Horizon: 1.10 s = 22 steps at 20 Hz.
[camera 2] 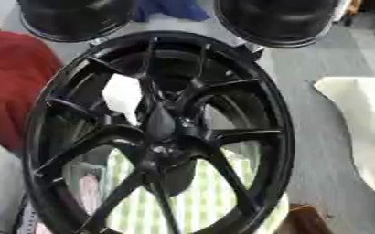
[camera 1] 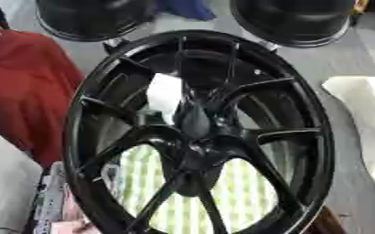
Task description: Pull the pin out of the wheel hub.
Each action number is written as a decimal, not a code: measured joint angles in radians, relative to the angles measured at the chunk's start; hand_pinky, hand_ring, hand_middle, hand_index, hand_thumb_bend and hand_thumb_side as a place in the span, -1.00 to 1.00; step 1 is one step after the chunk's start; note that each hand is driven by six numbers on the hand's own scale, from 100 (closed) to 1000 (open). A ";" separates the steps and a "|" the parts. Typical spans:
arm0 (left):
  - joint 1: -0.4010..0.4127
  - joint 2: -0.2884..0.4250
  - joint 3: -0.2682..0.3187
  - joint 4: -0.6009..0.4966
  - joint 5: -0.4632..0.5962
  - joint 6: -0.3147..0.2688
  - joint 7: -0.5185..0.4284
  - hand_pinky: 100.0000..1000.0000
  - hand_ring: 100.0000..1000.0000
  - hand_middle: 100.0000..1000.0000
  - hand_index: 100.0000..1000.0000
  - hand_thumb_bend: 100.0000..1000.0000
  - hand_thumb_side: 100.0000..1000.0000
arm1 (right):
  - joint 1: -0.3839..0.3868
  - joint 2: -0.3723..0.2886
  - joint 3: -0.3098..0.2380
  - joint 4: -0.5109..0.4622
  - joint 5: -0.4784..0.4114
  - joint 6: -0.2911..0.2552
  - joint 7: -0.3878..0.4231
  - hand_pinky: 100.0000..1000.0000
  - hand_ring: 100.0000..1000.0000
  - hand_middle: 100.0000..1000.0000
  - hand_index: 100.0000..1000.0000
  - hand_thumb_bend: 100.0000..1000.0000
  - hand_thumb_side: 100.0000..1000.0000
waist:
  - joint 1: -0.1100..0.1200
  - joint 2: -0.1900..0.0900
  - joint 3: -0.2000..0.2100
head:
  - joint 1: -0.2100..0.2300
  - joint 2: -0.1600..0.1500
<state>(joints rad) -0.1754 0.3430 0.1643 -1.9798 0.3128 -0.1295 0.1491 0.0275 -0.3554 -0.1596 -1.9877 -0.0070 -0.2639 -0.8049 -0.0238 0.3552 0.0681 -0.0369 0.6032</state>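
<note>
A large glossy black wheel hub with several spokes fills the middle of both views and tilts toward me. At its centre a dark, elongated grey-black shape stands up from the hub, probably the pin, but its outline blends into the black spokes. A white block stands in front of the spokes at the upper left of the centre. I can make out neither of my hands against the black wheel in either view.
Two more black round wheels stand behind the hub. At the left lies a red cloth, at the right a white object. A green-and-white striped surface shows under the spokes. The floor is grey.
</note>
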 measured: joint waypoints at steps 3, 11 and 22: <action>0.000 0.000 0.000 0.000 0.000 0.000 0.000 0.95 0.37 0.38 0.70 -1.00 0.36 | 0.000 0.000 0.000 0.000 0.000 0.000 0.000 -0.02 0.15 0.02 0.04 -0.70 -0.54 | 0.000 0.000 0.000 | 0.000 0.000; -0.001 0.000 0.000 0.000 0.000 -0.002 0.002 0.95 0.37 0.38 0.70 -1.00 0.36 | 0.000 0.000 0.000 0.000 0.000 0.000 0.000 -0.02 0.15 0.02 0.04 -0.70 -0.54 | 0.000 0.000 -0.004 | 0.008 -0.017; -0.001 0.026 0.000 0.000 0.000 -0.017 0.009 0.93 0.36 0.37 0.69 -1.00 0.30 | 0.005 0.000 0.000 0.000 0.000 0.000 0.000 -0.02 0.15 0.02 0.04 -0.69 -0.54 | 0.005 0.000 -0.005 | 0.003 -0.017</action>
<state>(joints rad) -0.1768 0.3691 0.1638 -1.9798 0.3130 -0.1460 0.1579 0.0327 -0.3554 -0.1596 -1.9877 -0.0067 -0.2641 -0.8050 -0.0183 0.3550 0.0633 -0.0344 0.5859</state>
